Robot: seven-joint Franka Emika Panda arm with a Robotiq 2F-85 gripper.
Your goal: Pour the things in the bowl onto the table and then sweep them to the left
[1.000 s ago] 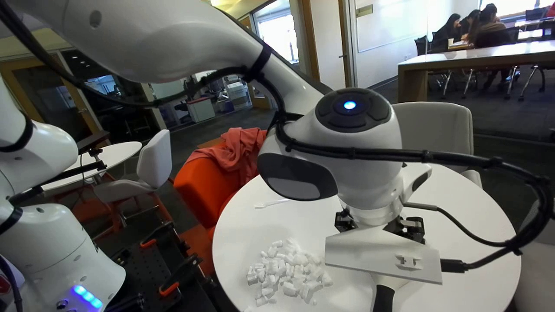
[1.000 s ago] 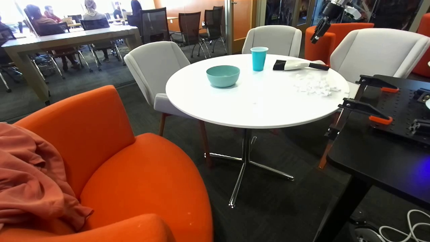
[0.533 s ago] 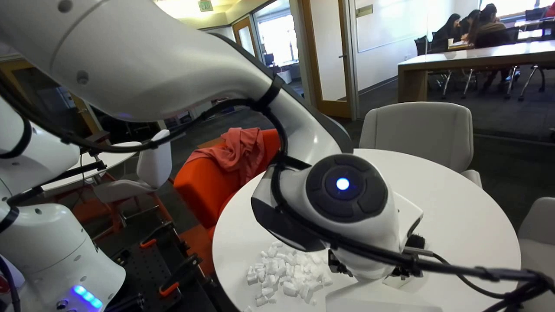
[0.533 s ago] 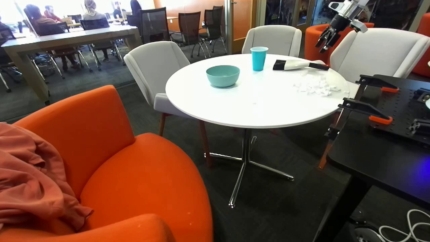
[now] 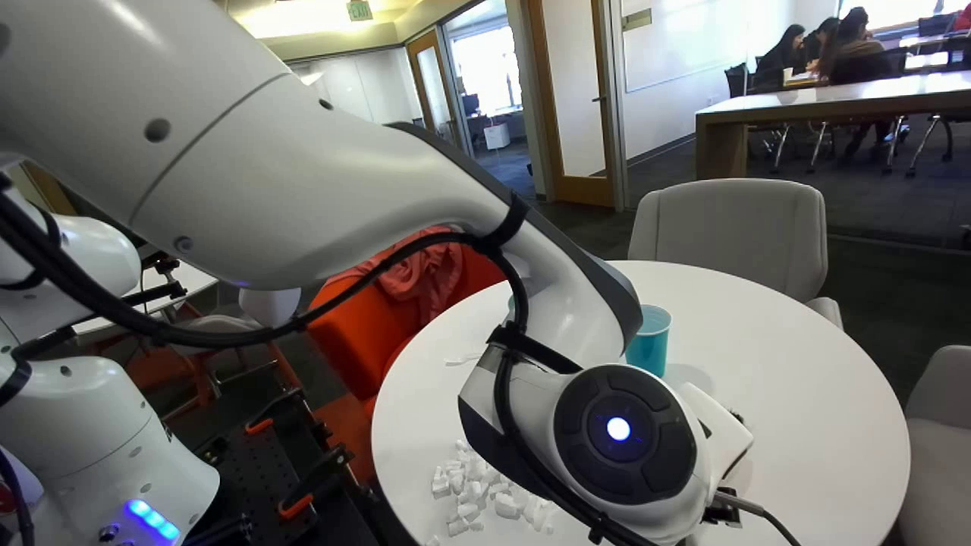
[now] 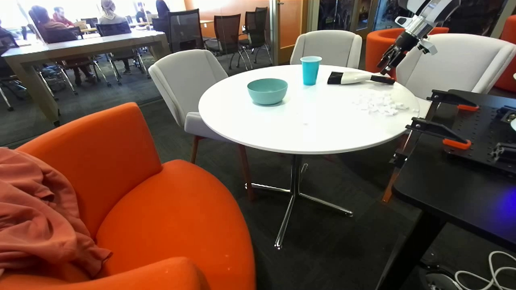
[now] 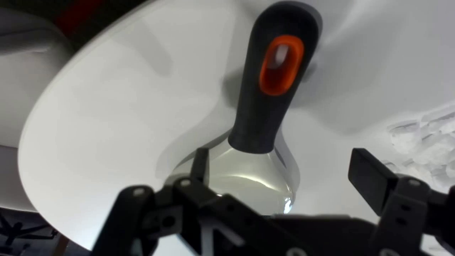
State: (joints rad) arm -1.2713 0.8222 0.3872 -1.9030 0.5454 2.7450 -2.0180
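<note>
1. Many small white bits (image 6: 379, 104) lie in a loose pile on the round white tabletop (image 6: 302, 137), at its 3 o'clock in an exterior view.
2. The teal bowl (image 6: 267, 92) stands upright at 10 o'clock, well apart from the white bits.
3. The light-blue cup (image 6: 311, 71), taller and narrower than the bowl, stands upright at 12 o'clock.
4. The brush (image 6: 354, 77) lies between 1 and 2 o'clock: bristles (image 6: 335, 77) toward 9 o'clock, black handle (image 6: 382, 79) toward 3 o'clock. The white bits are near it, at its 5 o'clock.
5. An orange armchair (image 6: 169, 209) stands at 8 o'clock of the tabletop, a black desk (image 6: 451, 193) at 4 o'clock.
6. The gripper (image 7: 282, 170) has its jaws spread wide: in the wrist view its fingers (image 7: 371, 177) stand at 9 and 3 o'clock of the brush's shiny neck (image 7: 245, 177). The 3 o'clock finger stands apart from the brush; whether the 9 o'clock finger touches it cannot be told.
7. In the wrist view the handle points toward 12 o'clock and shows an orange-lined hole (image 7: 275, 87); the white bits appear at 3 o'clock.
8. In an exterior view the arm (image 5: 364, 174) covers part of the light-blue cup.
</note>
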